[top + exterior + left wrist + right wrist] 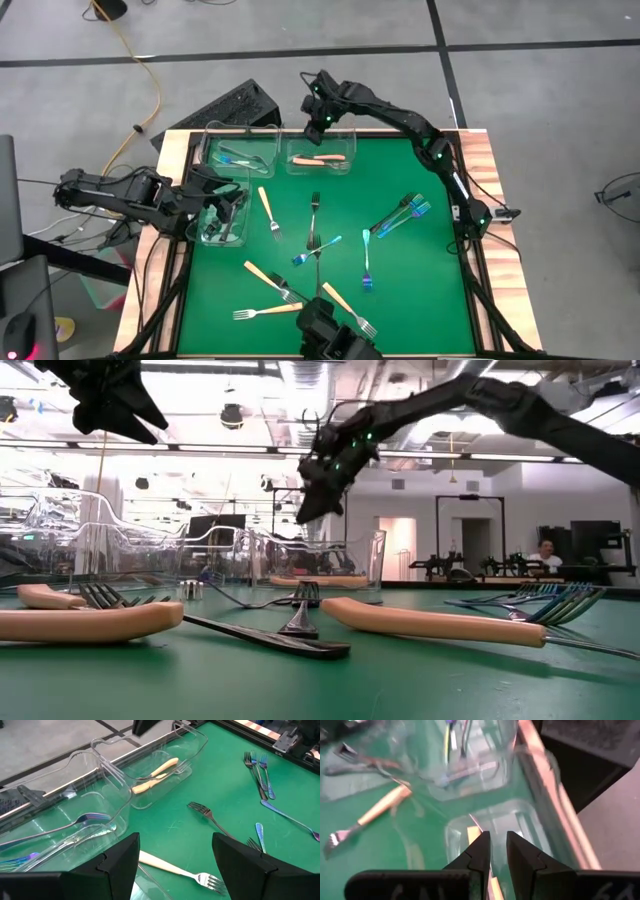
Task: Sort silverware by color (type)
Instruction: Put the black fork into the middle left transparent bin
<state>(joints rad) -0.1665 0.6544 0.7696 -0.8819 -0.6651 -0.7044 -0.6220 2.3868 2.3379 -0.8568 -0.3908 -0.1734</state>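
A green surface (400,300) framed in pale wood carries our work, with grey floor around it and a bright room beyond; three clear bins sit at its far-left corner, one per kind it seems, so each fork has a short trip. Our right hand (318,118) hangs over the bin with tan forks (320,158), its fingers nearly together with only a narrow gap; whether it grips a tan fork we cannot tell, since the wrist view is smeared there. Our left hand (222,208) hovers spread wide and empty over the bin of dark forks (222,222); the blue fork bin (240,152) stands beside it. Loose silverware lies scattered across the mat: blue forks (402,214) clustered at the right, tan-handled forks (268,212) nearer the middle and front, a dark fork (315,215) centrally. A black mount (335,335) at the front edge stands close to the tan forks; the bins' contents blur through the plastic.
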